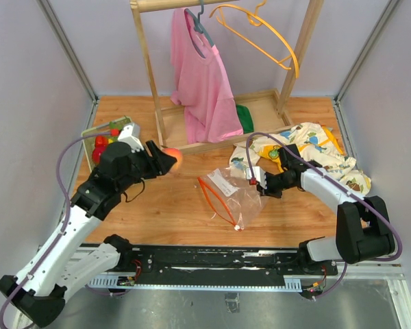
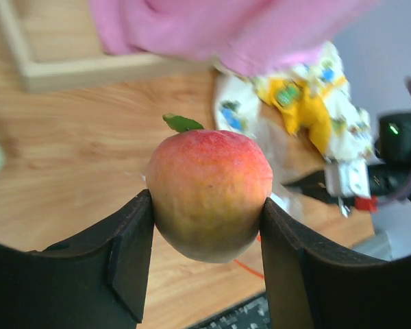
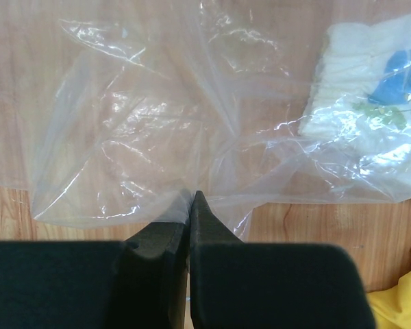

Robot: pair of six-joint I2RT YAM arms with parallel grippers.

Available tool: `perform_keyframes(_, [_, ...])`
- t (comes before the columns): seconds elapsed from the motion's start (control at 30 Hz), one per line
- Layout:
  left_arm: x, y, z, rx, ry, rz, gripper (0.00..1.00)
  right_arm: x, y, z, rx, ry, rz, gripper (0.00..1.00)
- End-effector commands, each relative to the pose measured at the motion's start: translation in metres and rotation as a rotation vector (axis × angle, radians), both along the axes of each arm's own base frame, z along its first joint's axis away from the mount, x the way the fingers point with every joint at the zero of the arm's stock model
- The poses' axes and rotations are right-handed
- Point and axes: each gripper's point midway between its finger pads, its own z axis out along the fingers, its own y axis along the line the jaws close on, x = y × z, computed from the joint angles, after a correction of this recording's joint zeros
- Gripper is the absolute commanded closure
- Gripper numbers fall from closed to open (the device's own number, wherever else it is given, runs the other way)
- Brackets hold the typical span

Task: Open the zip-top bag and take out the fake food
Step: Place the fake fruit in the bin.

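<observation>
Wooden table (image 1: 171,205): left pincer (image 1: 166,160) clamped on the fake peach (image 2: 209,192), right pincer (image 3: 190,200) pinched together on the zip-top bag (image 3: 144,130)

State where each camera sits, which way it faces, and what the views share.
Top external: above and behind the robot, looking down on the table; the left arm and right arm show.
Left wrist: on the left arm, facing the pink shirt past the left fingers, which grip a fake peach.
Right wrist: on the right arm, looking down past the shut right fingers, which pinch the zip-top bag.
Shared: all three show the dinosaur-print cloth.
</observation>
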Motion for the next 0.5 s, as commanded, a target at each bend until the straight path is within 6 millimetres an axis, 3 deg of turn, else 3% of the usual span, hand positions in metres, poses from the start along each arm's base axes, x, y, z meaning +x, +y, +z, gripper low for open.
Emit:
perform_keyframes(0.0, [0.022,0.054,-0.018,0.184,0.031,0.139,1.0,-0.001,-0.002,0.0,0.01,0.013,-0.032,0.99])
perform_keyframes(0.17, [0.051,0.101,-0.024,0.169,0.047,0.268,1.0,0.0,-0.002,0.001,0.012,0.015,-0.036,0.99])
perform_keyframes(0.47, [0.078,0.17,-0.066,0.216,0.176,0.464,1.0,0.0,-0.003,0.0,0.013,0.022,-0.041,0.99])
